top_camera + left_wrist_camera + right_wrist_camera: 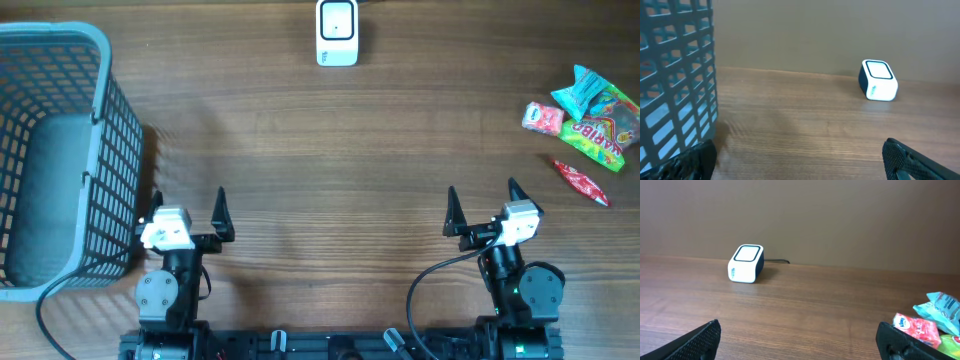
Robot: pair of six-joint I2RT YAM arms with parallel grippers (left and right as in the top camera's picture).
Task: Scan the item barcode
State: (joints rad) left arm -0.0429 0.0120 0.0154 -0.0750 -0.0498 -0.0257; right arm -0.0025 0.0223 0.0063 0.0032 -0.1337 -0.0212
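While both arms sit low in the frame, the left gripper (188, 203) and right gripper (483, 193) gape wide, holding nothing. The snack packets (590, 120) lie far right, the scanner (337, 33) top centre.

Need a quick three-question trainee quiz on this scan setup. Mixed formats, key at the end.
1. The snack packets lie on which side of the scanner? A) the robot's left B) the robot's right C) directly in front of it
2. True or false: the right gripper is holding one of them.
3. Fill in: the left gripper has its jaws ____.
Key: 1 B; 2 false; 3 open.
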